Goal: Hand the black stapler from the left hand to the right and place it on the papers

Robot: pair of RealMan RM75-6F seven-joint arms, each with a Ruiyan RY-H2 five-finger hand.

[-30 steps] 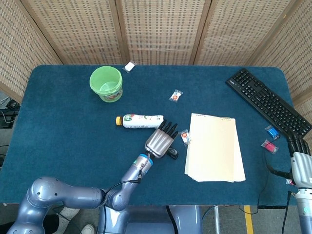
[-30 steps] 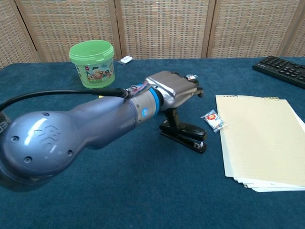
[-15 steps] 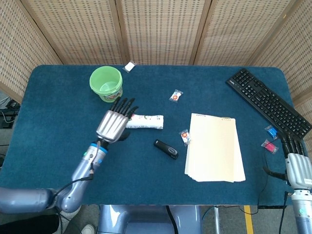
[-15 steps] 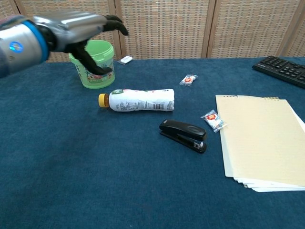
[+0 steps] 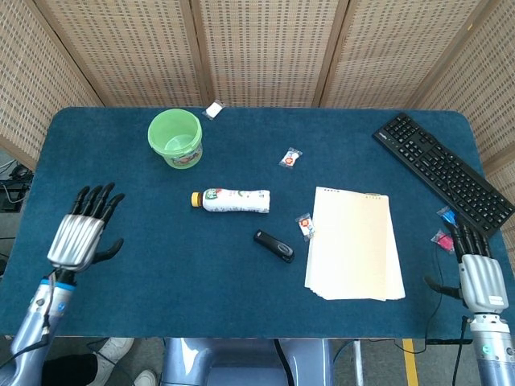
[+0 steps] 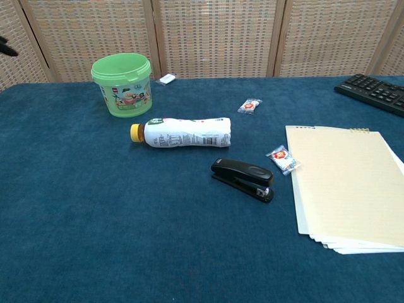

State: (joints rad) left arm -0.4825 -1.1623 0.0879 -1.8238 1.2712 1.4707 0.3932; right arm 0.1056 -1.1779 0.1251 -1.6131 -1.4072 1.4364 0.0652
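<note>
The black stapler (image 5: 274, 246) (image 6: 243, 178) lies flat on the blue table, just left of the stack of cream papers (image 5: 354, 253) (image 6: 349, 187). Nothing touches it. My left hand (image 5: 81, 232) hovers far to the left near the table's front-left corner, fingers spread and empty. My right hand (image 5: 473, 264) sits at the table's front-right edge, fingers extended, holding nothing. In the chest view only a dark fingertip shows at the far left edge.
A white bottle with a yellow cap (image 5: 232, 199) (image 6: 182, 132) lies on its side behind the stapler. A green bucket (image 5: 175, 137) (image 6: 122, 84) stands at the back left, a black keyboard (image 5: 442, 171) at the right. Small wrapped candies (image 5: 305, 226) (image 6: 279, 158) lie scattered.
My left hand has swung away from the stapler, leftward and toward the front-left corner, leaving the stapler on the table. The right hand has shifted slightly inward.
</note>
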